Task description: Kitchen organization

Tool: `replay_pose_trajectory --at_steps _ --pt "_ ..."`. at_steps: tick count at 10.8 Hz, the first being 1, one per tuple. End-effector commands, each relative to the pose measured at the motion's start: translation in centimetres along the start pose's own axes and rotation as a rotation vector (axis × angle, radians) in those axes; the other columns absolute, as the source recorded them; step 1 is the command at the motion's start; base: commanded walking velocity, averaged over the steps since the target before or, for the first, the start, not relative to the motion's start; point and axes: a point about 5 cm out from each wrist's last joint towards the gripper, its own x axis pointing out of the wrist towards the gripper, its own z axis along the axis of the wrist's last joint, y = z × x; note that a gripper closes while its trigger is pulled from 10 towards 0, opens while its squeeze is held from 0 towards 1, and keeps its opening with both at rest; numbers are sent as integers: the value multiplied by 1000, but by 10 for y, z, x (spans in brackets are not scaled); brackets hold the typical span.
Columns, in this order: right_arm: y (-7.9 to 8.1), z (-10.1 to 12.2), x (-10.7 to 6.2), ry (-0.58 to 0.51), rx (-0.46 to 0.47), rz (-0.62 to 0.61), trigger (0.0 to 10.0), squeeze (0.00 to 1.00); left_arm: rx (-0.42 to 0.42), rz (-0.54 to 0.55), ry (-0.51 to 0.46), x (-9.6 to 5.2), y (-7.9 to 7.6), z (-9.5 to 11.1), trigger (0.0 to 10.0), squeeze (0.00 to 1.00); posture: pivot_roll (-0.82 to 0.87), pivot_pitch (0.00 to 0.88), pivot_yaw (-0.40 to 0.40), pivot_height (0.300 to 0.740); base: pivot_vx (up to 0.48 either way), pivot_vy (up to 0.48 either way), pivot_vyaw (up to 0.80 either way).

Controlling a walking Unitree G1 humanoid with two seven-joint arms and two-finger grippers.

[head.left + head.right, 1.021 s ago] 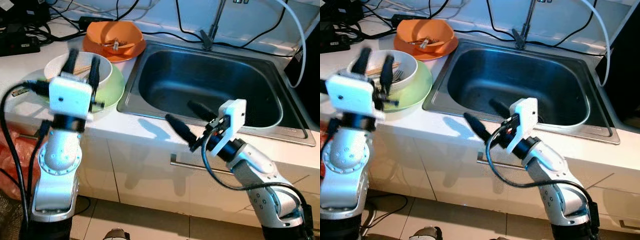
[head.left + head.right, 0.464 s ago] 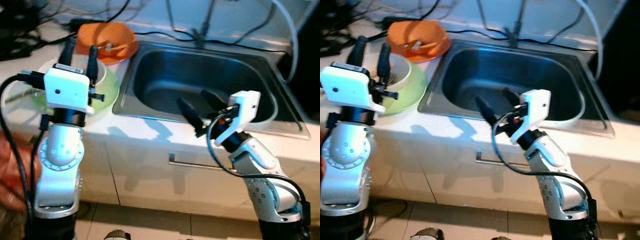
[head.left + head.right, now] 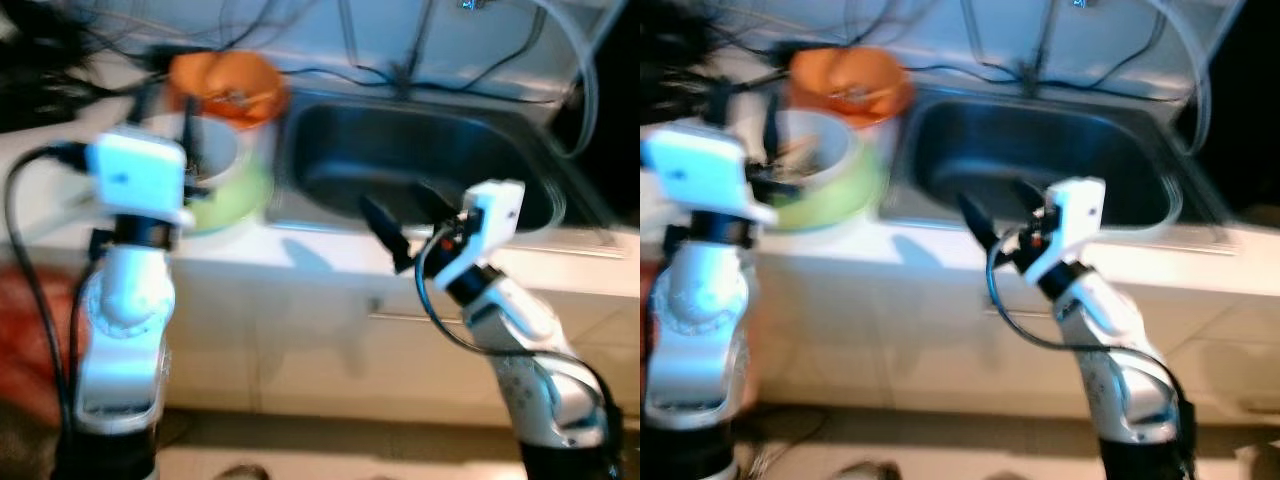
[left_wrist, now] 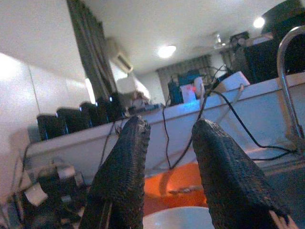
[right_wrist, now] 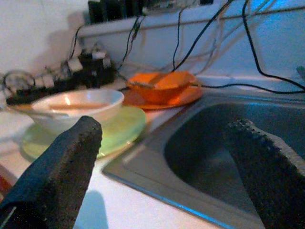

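Observation:
An orange bowl [image 3: 225, 85] on an orange plate stands at the back of the white counter, with a utensil in it. Nearer, a white bowl [image 3: 215, 150] holding chopsticks [image 5: 76, 106] rests on a pale green plate [image 3: 240, 195]. To the right lies the steel sink [image 3: 420, 160]. My left gripper [image 3: 165, 120] is raised at the near side of the white bowl, open and holding nothing; its fingertips [image 4: 133, 138] point toward the orange bowl [image 4: 183, 183]. My right gripper [image 3: 408, 212] hovers wide open at the sink's front rim, empty.
Black cables and power strips [image 5: 90, 71] crowd the counter's back edge. A faucet [image 4: 290, 71] rises behind the sink. White cabinet fronts with a handle [image 3: 400, 315] drop below the counter to a tiled floor. Something red [image 3: 30, 330] sits low at the left.
The camera has shifted and the picture is now blurred. My right gripper stays at the sink's front rim. My left gripper stays by the white bowl.

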Motion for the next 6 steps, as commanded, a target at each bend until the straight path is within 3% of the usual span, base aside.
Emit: replay_pose_trajectory --at_steps 1,4,6 --pt "-1 1 -2 -1 -21 -9 10000 0 -7 -24 -7 2 -3 1 10000 0 86 81 -68 740 0 0 0" --pt "-2 2 -2 -9 -29 -23 10000 0 -54 -21 42 2 -10 -7 10000 0 81 84 -65 740 0 0 0" --pt "-2 1 -1 -11 -44 -36 10000 0 -69 -15 128 -6 -12 -28 10000 0 81 86 -66 740 0 0 0"
